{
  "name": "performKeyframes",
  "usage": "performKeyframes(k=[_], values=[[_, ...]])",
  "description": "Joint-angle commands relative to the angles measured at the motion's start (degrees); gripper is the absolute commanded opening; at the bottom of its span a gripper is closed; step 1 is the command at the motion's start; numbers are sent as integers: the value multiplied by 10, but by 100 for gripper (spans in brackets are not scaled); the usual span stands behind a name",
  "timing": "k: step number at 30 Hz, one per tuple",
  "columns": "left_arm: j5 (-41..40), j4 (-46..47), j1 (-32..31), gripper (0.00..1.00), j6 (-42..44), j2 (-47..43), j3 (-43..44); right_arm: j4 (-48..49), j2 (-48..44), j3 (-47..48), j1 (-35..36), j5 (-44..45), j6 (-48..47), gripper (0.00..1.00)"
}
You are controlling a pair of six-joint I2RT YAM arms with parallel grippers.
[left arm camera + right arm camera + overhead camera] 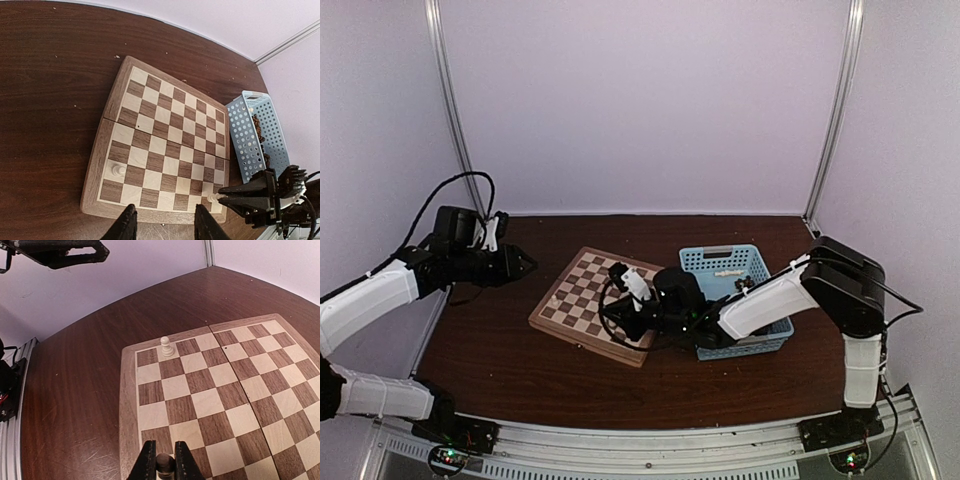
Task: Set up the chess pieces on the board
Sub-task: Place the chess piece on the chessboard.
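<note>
Right wrist: chess piece point(165, 464) clamped inside right gripper point(164, 446)

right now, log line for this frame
left end effector open | right end effector shut on piece over board | one cream pawn standing

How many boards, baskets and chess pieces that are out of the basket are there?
Board: 1
Blue basket: 1
Chess pieces out of the basket: 2, the white piece standing on the board and the held piece in the right pincer
Total: 4
</note>
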Motion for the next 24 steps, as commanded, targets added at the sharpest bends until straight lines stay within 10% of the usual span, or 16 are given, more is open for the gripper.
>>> performKeyframes(k=[1,24], values=[[5,9,0,40,13,-5,-7,7,23,36,3,41,-12,9],[15,3,0,40,32,-1,-6,-42,60,69,3,71,-31,16]])
